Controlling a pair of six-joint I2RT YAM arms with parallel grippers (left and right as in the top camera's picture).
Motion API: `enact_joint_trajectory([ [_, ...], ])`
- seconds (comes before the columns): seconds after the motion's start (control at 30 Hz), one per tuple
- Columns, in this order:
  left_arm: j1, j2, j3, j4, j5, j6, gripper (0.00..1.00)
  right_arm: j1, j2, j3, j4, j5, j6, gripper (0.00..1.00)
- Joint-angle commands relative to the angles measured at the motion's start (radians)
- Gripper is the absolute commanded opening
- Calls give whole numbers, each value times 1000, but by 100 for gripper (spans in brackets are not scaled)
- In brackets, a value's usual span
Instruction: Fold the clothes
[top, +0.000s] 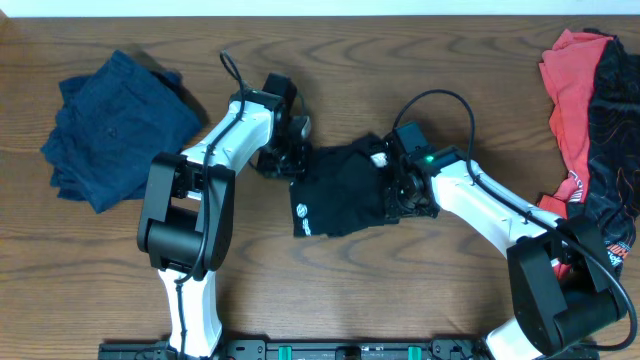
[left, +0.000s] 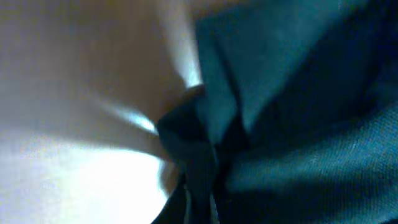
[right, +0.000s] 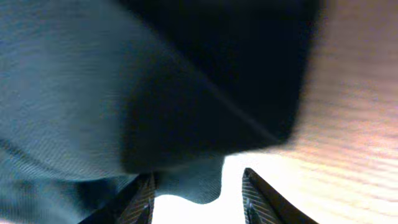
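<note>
A brown wood-grain table (top: 400, 290) is seen from overhead, with garments spread across it. A crumpled navy fabric garment (top: 115, 130) is laid at the left end, well apart from the rest. At the right edge, a red fabric garment (top: 570, 90) is heaped together with a black garment with red print (top: 610, 150), the two touching. A black garment is bunched at the middle of the table, between the two arms. Its left edge is pinched by the left gripper (top: 283, 160), whose jaws are closed on a gathered fold. Its right side is met by the right gripper (top: 400, 185), whose fingers (right: 144, 198) are held apart with a hanging flap of cloth between them. A small white logo (top: 303, 213) is shown near the garment's lower left corner.
</note>
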Motion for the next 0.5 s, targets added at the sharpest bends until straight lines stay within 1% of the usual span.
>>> enact_joint_trajectory([
  [0.0,2,9,-2,-91,-40,-1,6,-9,5,-5,34,117,8,44],
  [0.1,1,9,-2,-201,-34,-6,6,-39,5,-5,110,140,-14,43],
  [0.17,-2,9,-2,-264,-32,-5,6,-63,5,-3,160,110,-44,43],
  [0.23,-2,9,-2,-310,-31,-6,6,-83,3,10,166,25,-86,44],
  [0.33,-2,8,-2,-347,-32,-5,7,-101,-7,30,111,-148,-97,45],
  [0.43,-2,8,-2,-342,-32,-5,14,-102,-31,31,47,-317,-133,48],
  [0.47,-2,8,-2,-338,-32,-5,22,-101,-37,31,26,-369,-150,48],
])
